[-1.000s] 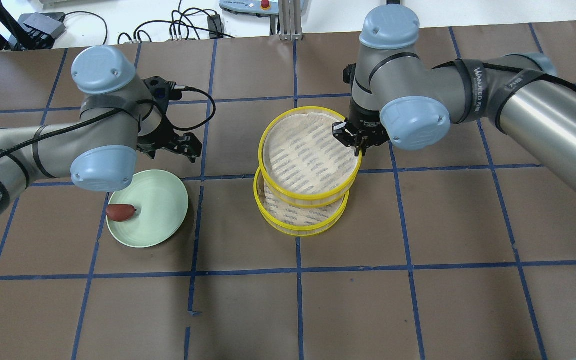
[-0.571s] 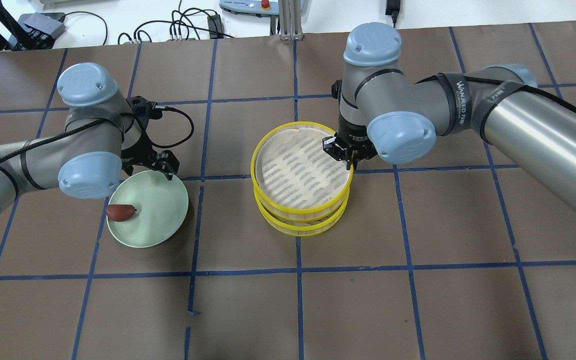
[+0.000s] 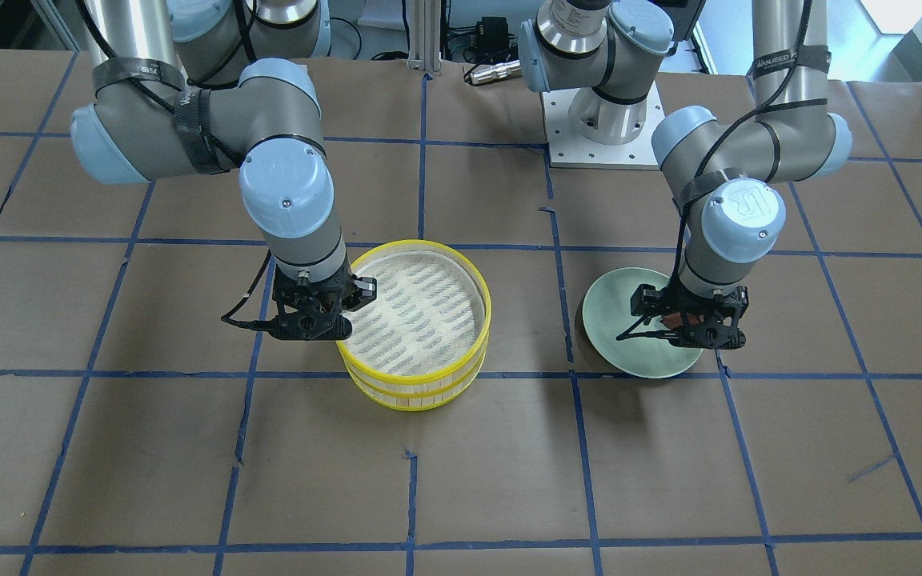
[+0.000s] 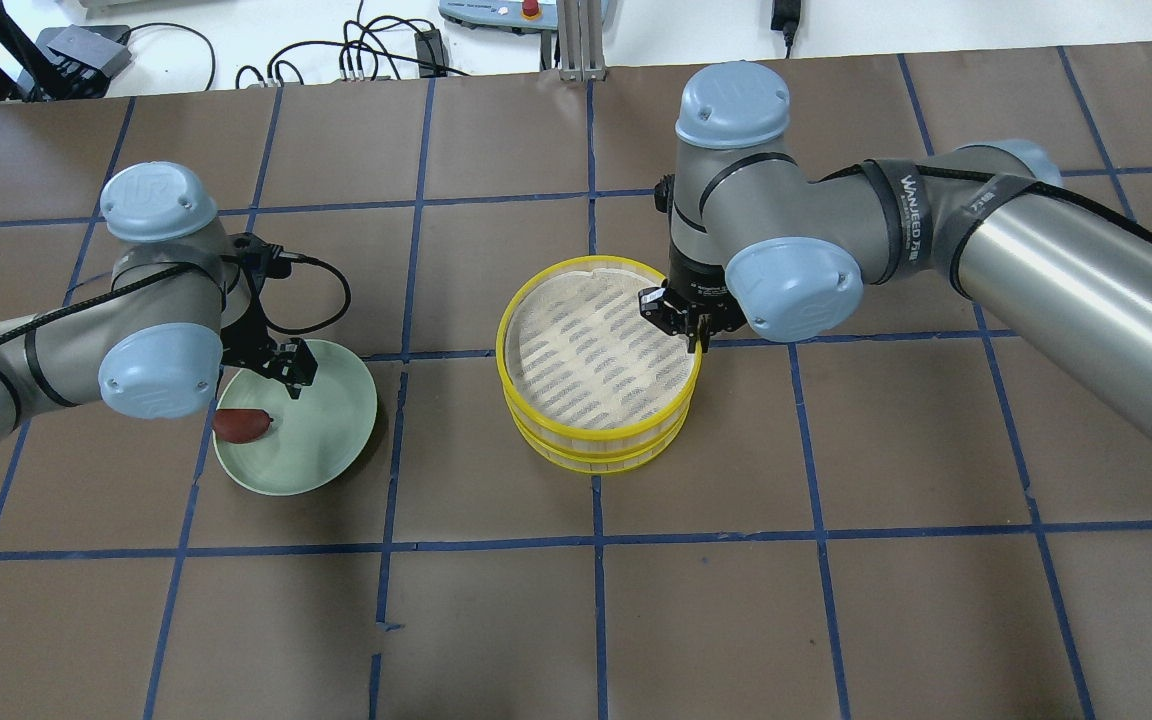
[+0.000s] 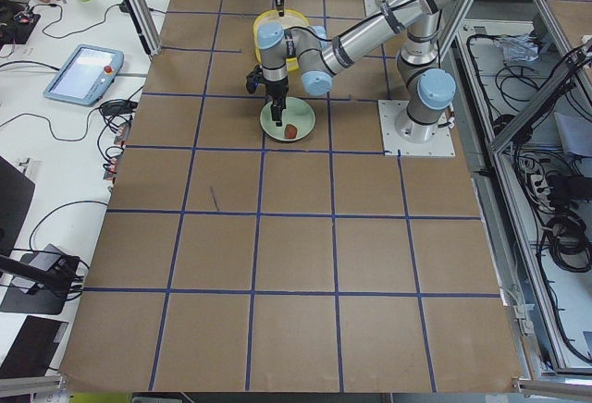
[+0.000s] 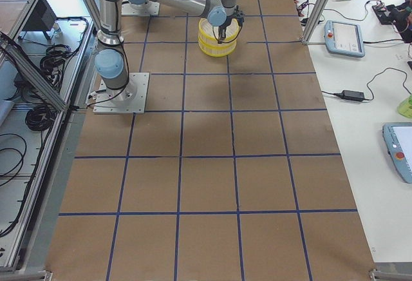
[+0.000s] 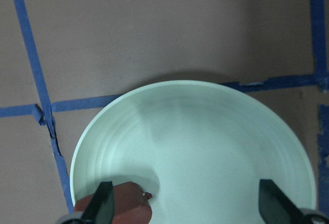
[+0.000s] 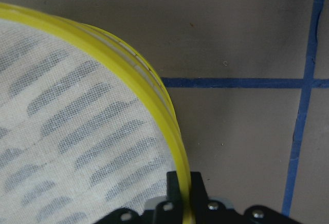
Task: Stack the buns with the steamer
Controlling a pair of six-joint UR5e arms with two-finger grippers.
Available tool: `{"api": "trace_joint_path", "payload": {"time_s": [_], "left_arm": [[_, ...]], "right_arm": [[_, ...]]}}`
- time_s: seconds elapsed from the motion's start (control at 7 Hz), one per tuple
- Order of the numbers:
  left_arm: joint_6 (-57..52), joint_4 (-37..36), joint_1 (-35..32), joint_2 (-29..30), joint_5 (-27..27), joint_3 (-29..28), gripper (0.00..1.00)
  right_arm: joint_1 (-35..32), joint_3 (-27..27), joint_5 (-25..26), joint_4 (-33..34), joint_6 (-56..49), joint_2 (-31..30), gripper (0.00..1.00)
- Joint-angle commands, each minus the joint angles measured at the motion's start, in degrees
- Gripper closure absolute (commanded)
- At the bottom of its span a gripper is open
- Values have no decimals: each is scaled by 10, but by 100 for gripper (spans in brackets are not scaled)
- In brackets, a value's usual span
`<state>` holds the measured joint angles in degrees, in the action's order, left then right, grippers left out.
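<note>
A single reddish-brown bun [image 4: 242, 425] is seen, a small, smooth, rounded lump tapering to one end, far smaller than the pale green plate [image 4: 321, 430] on which it lies. It is placed inside the plate's rim, on the side toward the robot's left, well off the plate's middle.

The left gripper [image 4: 281, 365] is held above the plate with its jaws spread wide and nothing between them. In the left wrist view the bun is found at one finger [image 7: 103, 203] rather than midway between the two, with most of the gap left over bare plate. Whether that finger touches the bun cannot be told.

Apart from the plate, on its side toward the robot's right, two yellow-rimmed steamer trays are stacked on the brown table [image 4: 836, 600], the upper steamer tray [image 4: 502, 330] seated squarely on the lower steamer tray [image 4: 586, 462]. A white cloth liner [image 4: 596, 350] with grey dashes is shown inside the upper one. The right gripper [image 4: 688, 325] is clenched on that upper rim, at the stack's edge farthest from the plate, the yellow wall pinched between its fingers [image 8: 198, 183].
</note>
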<state>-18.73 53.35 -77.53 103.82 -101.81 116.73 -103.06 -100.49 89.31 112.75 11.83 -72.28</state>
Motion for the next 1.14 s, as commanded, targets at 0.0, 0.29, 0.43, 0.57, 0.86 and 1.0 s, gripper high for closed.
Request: {"api": "trace_joint_path", "payload": {"time_s": [0.0, 0.29, 0.43, 0.57, 0.86, 1.0], "left_arm": [[-22, -1, 23, 1, 1, 7, 10], [-20, 3, 23, 4, 5, 11, 63], [-18, 2, 23, 6, 6, 16, 80], [-16, 2, 23, 6, 19, 15, 96], [11, -4, 19, -9, 29, 3, 99], [25, 6, 10, -21, 28, -11, 99]], "right_arm": [[-4, -1, 1, -3, 0, -2, 68], [-9, 0, 1, -15, 0, -1, 24], [-3, 7, 0, -18, -3, -3, 23], [15, 31, -2, -35, -7, -27, 22], [84, 121, -6, -191, -12, -66, 21], [97, 148, -9, -251, -13, -102, 5]]}}
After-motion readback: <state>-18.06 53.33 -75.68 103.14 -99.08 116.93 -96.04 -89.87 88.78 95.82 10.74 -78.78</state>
